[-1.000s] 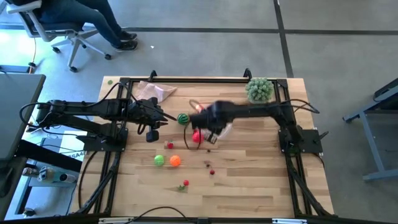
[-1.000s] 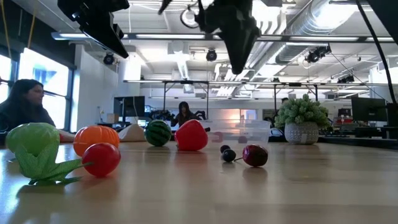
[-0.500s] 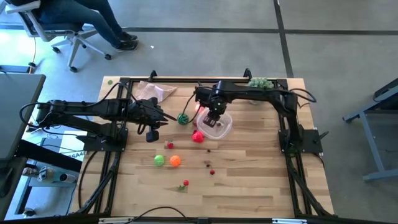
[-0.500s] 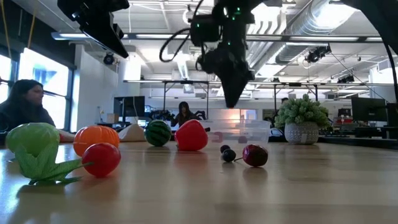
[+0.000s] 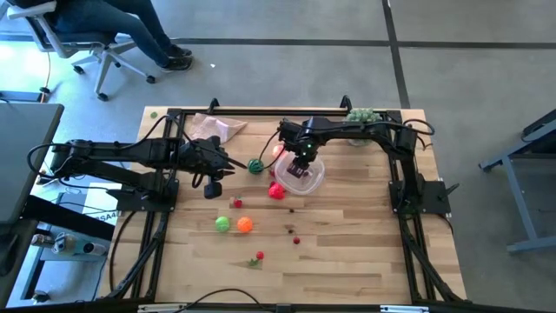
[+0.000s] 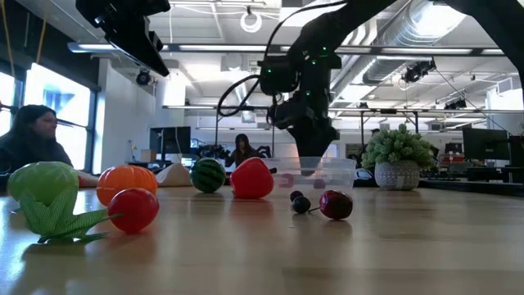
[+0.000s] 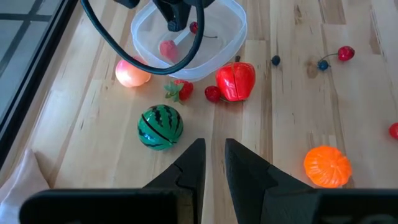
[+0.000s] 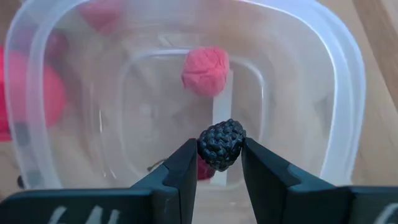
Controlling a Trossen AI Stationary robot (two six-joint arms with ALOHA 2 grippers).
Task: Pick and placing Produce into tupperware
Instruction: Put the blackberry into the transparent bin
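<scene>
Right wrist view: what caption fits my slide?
Right gripper holds a dark bumpy berry over the clear tub, pink piece inside.

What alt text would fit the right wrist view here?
The right gripper holds a dark bumpy berry between its fingers, directly above the open clear tupperware. A pink-red piece already lies inside the tub.

The floor (image 5: 287,65) around the wooden counter (image 5: 347,252) is smooth grey concrete crossed by dark seams. At one far corner a person sits on a white swivel chair (image 5: 82,48) with a star base. A grey desk (image 5: 22,148) stands beside the counter. Across the room, large windows (image 6: 49,98) let in daylight on one side. Exposed ducts (image 6: 409,33) and beams run under the ceiling, with black workbench frames (image 6: 246,123) and seated people farther back.
</scene>
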